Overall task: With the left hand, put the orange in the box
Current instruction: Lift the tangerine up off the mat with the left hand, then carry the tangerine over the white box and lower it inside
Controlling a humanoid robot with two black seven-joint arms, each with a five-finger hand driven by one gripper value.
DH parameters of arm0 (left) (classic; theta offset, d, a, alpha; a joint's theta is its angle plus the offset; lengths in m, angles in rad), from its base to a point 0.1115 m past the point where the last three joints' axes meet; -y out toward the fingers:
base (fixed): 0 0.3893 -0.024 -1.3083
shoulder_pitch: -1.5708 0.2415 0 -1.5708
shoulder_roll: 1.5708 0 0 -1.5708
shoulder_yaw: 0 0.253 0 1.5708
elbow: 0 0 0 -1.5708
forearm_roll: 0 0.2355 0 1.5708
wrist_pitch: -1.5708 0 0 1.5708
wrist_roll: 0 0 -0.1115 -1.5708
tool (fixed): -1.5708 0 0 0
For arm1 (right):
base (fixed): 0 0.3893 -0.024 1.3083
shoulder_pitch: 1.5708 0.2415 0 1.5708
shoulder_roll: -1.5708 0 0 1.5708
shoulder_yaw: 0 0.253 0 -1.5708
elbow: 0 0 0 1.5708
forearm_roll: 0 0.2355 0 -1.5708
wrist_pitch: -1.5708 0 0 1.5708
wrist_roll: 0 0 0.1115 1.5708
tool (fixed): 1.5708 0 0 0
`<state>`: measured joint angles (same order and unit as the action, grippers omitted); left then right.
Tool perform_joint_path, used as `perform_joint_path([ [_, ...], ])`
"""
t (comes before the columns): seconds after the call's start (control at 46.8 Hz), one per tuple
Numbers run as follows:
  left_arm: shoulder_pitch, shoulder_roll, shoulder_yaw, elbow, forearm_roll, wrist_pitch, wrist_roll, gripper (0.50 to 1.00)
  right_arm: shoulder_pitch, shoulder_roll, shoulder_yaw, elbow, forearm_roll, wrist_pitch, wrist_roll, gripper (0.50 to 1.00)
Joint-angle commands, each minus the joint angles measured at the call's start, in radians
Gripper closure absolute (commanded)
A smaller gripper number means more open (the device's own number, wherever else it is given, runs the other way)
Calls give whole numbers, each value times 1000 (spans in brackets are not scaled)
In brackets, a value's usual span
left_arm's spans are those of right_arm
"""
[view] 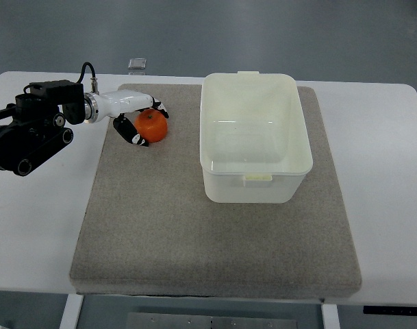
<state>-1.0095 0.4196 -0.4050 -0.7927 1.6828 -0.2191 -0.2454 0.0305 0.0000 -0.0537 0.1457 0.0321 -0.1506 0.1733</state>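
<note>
An orange (153, 127) lies on the grey mat (215, 233), near its far left corner. My left hand (141, 122) reaches in from the left edge, white with black fingertips. Its fingers curl around the orange's left side, one above and one below it, and seem to touch it. The orange still rests on the mat. A translucent white box (255, 137) stands open to the right of the orange, with nothing inside it. The right arm does not show.
The mat covers most of a white table (386, 205). A small clear object (137, 64) sits at the table's far edge behind the mat. A gap of mat separates the orange and the box.
</note>
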Motion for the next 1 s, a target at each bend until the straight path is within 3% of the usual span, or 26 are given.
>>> perform_joint_path([
  [0.0, -3, 1, 0, 0, 3, 0, 0, 849, 0, 0, 0, 0, 0, -1, 0, 574],
  [0.086, -8, 1, 0, 0, 12, 0, 0, 887, 0, 0, 0, 0, 0, 0, 0, 574],
  [0.192, -21, 11, -2, -5, 14, 0, 0, 1000, 0, 0, 0, 0, 0, 0, 0, 574],
  [0.513, -77, 80, -23, -45, -3, 1, 0, 1000, 0, 0, 0, 0, 0, -1, 0, 574],
  [0.834, -245, 143, -8, -49, -172, -20, -3, 1000, 0, 0, 0, 0, 0, 0, 0, 574],
  [0.983, -284, 142, -8, -128, -172, -60, -3, 1000, 0, 0, 0, 0, 0, -1, 0, 574],
])
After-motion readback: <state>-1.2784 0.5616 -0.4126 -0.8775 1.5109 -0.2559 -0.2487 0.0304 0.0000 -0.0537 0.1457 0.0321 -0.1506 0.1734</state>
